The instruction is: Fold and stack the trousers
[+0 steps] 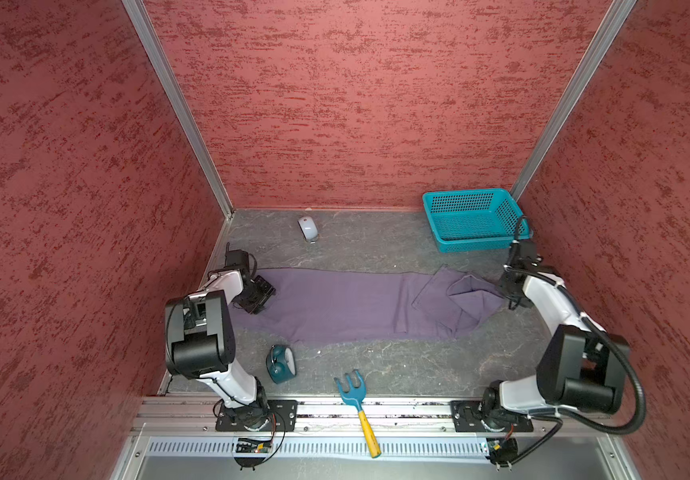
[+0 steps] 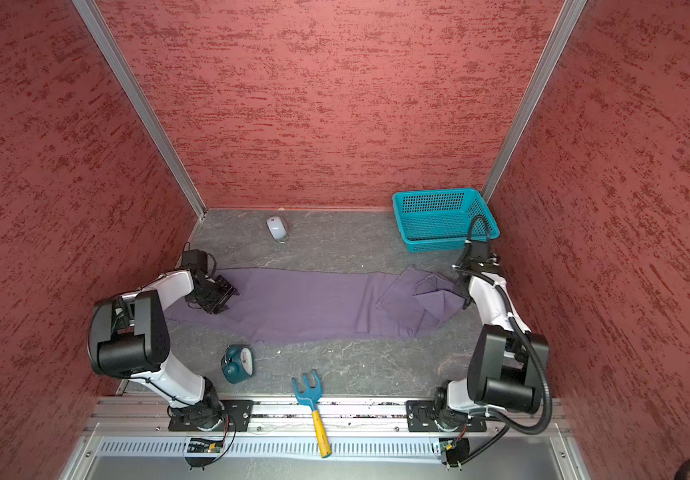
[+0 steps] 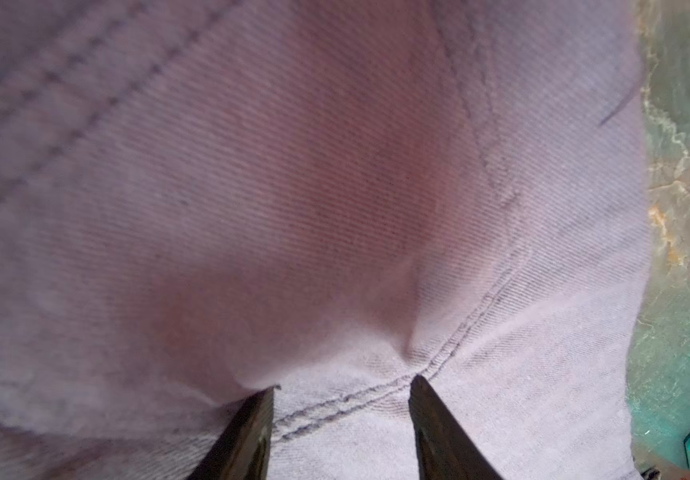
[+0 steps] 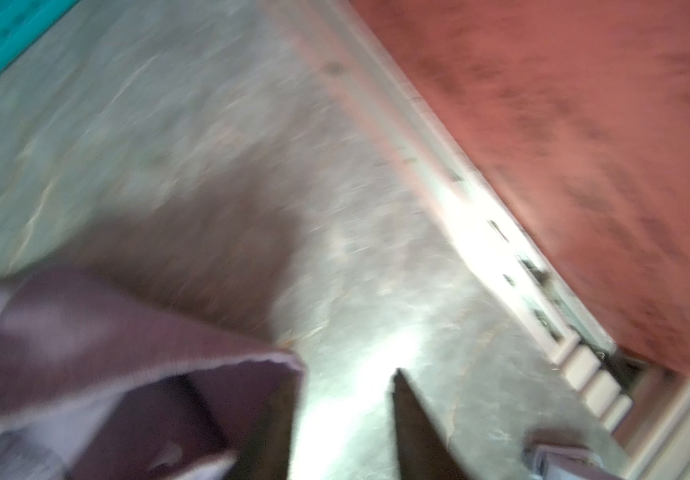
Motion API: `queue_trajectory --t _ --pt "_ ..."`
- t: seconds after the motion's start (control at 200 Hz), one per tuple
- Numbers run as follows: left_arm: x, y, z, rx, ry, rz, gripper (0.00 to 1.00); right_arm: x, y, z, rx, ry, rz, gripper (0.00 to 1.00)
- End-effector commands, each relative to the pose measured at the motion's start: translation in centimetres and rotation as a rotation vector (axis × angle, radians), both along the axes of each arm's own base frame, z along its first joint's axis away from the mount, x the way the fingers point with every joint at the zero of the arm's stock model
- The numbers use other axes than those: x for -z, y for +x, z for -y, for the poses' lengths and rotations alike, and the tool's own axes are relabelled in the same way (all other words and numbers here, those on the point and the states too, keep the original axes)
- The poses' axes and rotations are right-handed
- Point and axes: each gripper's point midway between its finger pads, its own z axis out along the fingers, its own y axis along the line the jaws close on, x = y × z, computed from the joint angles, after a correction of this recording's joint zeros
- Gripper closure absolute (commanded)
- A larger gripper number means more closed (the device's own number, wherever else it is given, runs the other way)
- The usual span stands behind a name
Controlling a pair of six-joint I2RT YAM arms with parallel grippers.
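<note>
The trousers [image 1: 343, 307] are lying left to right across the desk [image 1: 376, 253], with the mouse [image 1: 307, 228] and basket [image 1: 476, 245] sitting behind them and the clock [image 1: 280, 363] and rake [image 1: 356, 399] resting in front.

Robot lab cell, red-panelled walls [image 1: 376, 104]

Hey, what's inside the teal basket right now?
Nothing shows inside the teal basket, only its perforated floor. A black cable crosses its near right corner and hides a little of it.

Arms [image 1: 237, 380] are white with black joints [image 1: 198, 332], cables [image 1: 640, 407] and end effectors [image 3: 345, 382].
</note>
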Motion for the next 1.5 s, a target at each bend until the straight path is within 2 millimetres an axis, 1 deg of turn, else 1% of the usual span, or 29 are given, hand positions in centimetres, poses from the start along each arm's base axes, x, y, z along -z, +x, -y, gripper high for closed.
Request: queue_trajectory --t 0.0,0.095,0.12,0.14,0.18,0.23,0.296,0.321,0.361,0.411,0.446,0.491,0.541,0.571,0.661,0.781,0.842,0.852,0.872,0.982,1.112,1.172,1.267,1.338,1.408,1.448,1.498 --pt "2.0 -1.9 -0.4 -0.001 0.022 -0.078 0.46 -0.9 -1.7 2.0 0.118 0.037 0.074 0.47" --pt "1.7 -1.7 -0.3 0.003 0.022 -0.070 0.46 -2.5 -1.7 2.4 0.139 0.036 0.155 0.46" --pt "1.6 -1.6 -0.2 0.004 0.020 -0.067 0.46 -2.9 -1.5 2.3 0.126 0.036 0.176 0.47" --pt "1.6 -1.6 -0.1 0.005 0.020 -0.067 0.46 -3.3 -1.1 1.9 0.101 0.050 0.203 0.50" --pt "1.5 -1.5 0.0 0.008 0.016 -0.063 0.47 -3.8 -0.1 0.4 0.034 0.104 0.269 0.62" --pt "1.4 -1.4 0.3 0.016 0.019 -0.060 0.46 -4.2 1.1 -2.2 -0.065 0.167 0.332 0.75" --pt "1.3 -1.2 0.7 0.025 0.018 -0.063 0.46 -3.9 2.3 -6.2 -0.205 0.203 0.332 0.96" --pt "1.3 -1.0 0.8 0.028 0.017 -0.060 0.46 -3.7 2.7 -7.8 -0.265 0.208 0.320 1.00" --pt "1.2 -0.9 1.1 0.034 0.019 -0.061 0.46 -2.9 3.1 -10.2 -0.357 0.211 0.282 1.00" --pt "1.1 -0.8 1.3 0.040 0.019 -0.058 0.46 -1.5 3.1 -12.6 -0.435 0.225 0.227 1.00" --pt "1.0 -0.7 1.6 0.044 0.018 -0.056 0.46 -0.4 3.1 -14.1 -0.477 0.251 0.199 0.96" --pt "1.0 -0.7 1.8 0.047 0.021 -0.053 0.47 0.9 3.0 -15.8 -0.526 0.287 0.172 0.87" --pt "0.9 -0.7 2.0 0.054 0.022 -0.050 0.46 2.3 2.7 -17.1 -0.565 0.305 0.137 0.71" --pt "0.9 -0.7 2.1 0.055 0.021 -0.052 0.46 3.0 2.6 -17.7 -0.585 0.306 0.111 0.66" --pt "1.1 -0.8 2.4 0.059 0.014 -0.057 0.46 4.4 2.6 -18.6 -0.627 0.275 0.053 0.55" --pt "1.5 -1.0 2.6 0.064 0.003 -0.065 0.46 4.9 3.5 -19.0 -0.657 0.247 0.031 0.50" --pt "1.7 -1.0 2.7 0.063 0.001 -0.069 0.46 4.6 4.3 -19.0 -0.663 0.232 0.045 0.49" --pt "1.8 -1.1 2.7 0.064 0.000 -0.070 0.46 5.1 4.3 -19.0 -0.663 0.233 0.029 0.49" --pt "1.8 -1.1 2.7 0.064 -0.001 -0.070 0.46 5.3 4.5 -19.0 -0.663 0.229 0.024 0.49" --pt "2.3 -1.2 2.7 0.061 -0.002 -0.079 0.46 5.7 5.7 -18.7 -0.663 0.202 0.006 0.48" --pt "2.4 -1.3 2.6 0.061 -0.004 -0.084 0.47 5.7 7.0 -18.3 -0.656 0.170 0.003 0.48" --pt "2.4 -1.3 2.5 0.058 -0.005 -0.084 0.46 5.9 7.3 -18.3 -0.659 0.166 -0.004 0.48" --pt "2.3 -1.1 2.4 0.057 -0.009 -0.077 0.46 7.0 7.2 -18.5 -0.669 0.182 -0.036 0.49" --pt "2.0 -1.0 2.4 0.055 -0.011 -0.071 0.47 7.8 6.8 -19.0 -0.682 0.210 -0.056 0.54" --pt "1.9 -1.0 2.3 0.052 -0.011 -0.070 0.46 8.4 6.2 -19.6 -0.694 0.245 -0.065 0.65" --pt "2.0 -1.0 2.3 0.051 -0.014 -0.069 0.46 8.6 5.8 -19.7 -0.692 0.254 -0.071 0.76" --pt "1.9 -0.9 2.3 0.052 -0.017 -0.066 0.46 8.8 5.5 -19.2 -0.675 0.241 -0.086 0.91"
